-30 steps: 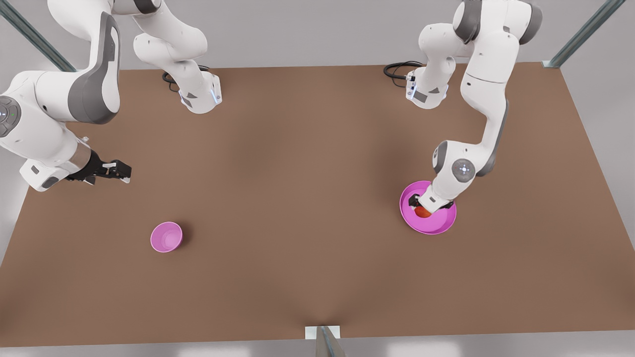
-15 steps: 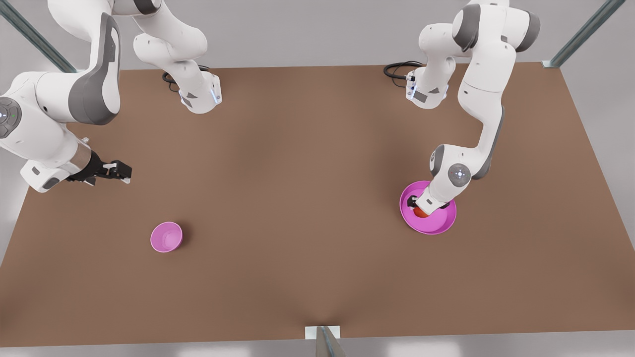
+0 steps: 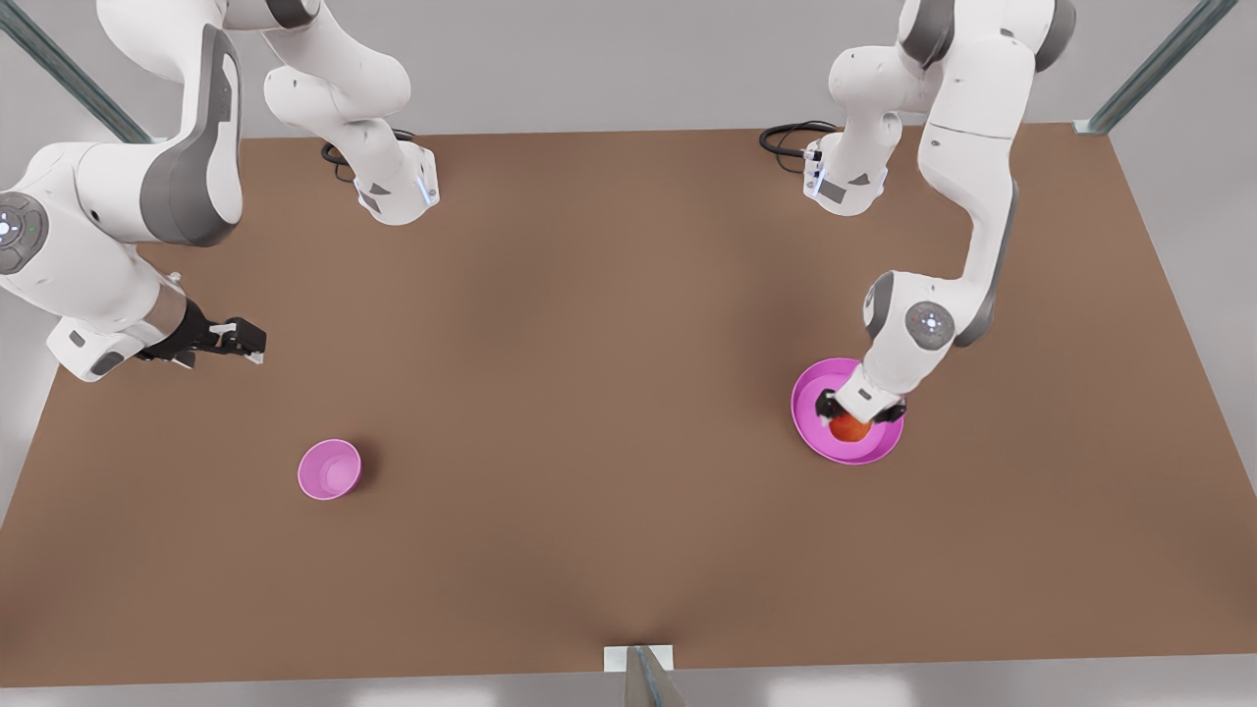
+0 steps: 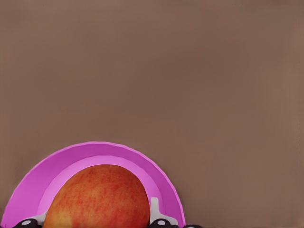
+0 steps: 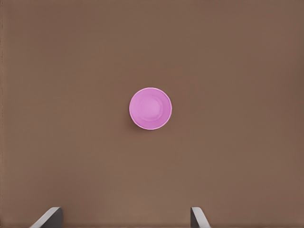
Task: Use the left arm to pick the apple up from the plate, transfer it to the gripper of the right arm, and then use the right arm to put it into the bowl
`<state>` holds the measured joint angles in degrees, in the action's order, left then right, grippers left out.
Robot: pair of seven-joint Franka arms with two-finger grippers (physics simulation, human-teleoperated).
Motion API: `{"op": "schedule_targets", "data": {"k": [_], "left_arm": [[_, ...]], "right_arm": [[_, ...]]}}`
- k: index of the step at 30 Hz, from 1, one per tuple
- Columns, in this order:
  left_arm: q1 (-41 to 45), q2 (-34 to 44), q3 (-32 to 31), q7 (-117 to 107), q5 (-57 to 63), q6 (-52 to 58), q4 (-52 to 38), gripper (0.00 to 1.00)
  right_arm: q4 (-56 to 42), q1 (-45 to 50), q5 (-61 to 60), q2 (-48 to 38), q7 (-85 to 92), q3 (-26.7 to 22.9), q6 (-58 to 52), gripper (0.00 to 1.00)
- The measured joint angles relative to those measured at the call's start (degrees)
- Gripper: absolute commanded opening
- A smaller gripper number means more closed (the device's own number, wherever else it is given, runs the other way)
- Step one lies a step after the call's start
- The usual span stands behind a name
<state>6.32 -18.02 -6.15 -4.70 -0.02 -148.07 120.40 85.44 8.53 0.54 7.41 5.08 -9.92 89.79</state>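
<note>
Red with yellow-orange patches, the small round apple (image 3: 848, 427) sits over the wide, shallow magenta-pink plate (image 3: 872, 454), right of the worktop's (image 3: 589, 393) middle in the front view. Whether it rests on the dish or has just cleared it I cannot tell. The left arm's black claw-like gripper (image 3: 856, 410) reaches down around it, and its jaws are pinching the apple from either side; in the left wrist view the fruit (image 4: 97, 199) bulges between the two tips with the plate's rim (image 4: 99, 148) curving behind it.

Well apart, toward the worktop's left edge, the small deep pink bowl (image 3: 330, 469) stands alone. The right arm's gripper (image 3: 231, 339), beyond its silver cuff, waits above the worktop near that edge with its jaws spread; its wrist view shows the bowl (image 5: 150, 108) between the two tips.

The risk, as I judge it, lies in the grip: a round, smooth fruit caught off-centre could roll out during the lift or the handover, and tipping the plate's rim on the way up would shift the dish.
</note>
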Motion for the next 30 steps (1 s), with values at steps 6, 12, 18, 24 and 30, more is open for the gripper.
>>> {"op": "schedule_targets", "data": {"k": [6, 12, 18, 24, 30], "left_arm": [[0.2, -5.5, -10.9, 4.9, -10.4, 12.0, -22.3, 0.78], [0.3, -24.6, -21.9, 17.8, -24.4, 20.2, -46.2, 0.78], [0.7, -36.6, -37.3, 37.2, -33.4, 14.0, -53.6, 0.78], [1.9, -38.3, -39.4, 57.8, -41.1, 8.8, -55.4, 0.78], [3.5, -42.9, -42.3, 75.1, -45.9, 4.0, -56.5, 0.78]], "right_arm": [[1.0, 0.8, -13.7, 2.6, -0.4, 1.2, -0.3, 1.0], [10.7, 0.4, -43.3, 7.0, -0.5, 2.5, 2.4, 1.0], [17.5, 1.0, -67.1, 11.8, 3.3, 9.7, 16.3, 1.0], [23.5, 0.1, -85.3, 13.3, 10.8, 13.4, 24.5, 1.0], [23.5, -1.8, -94.2, 16.5, 20.4, 13.7, 25.0, 1.0]]}}
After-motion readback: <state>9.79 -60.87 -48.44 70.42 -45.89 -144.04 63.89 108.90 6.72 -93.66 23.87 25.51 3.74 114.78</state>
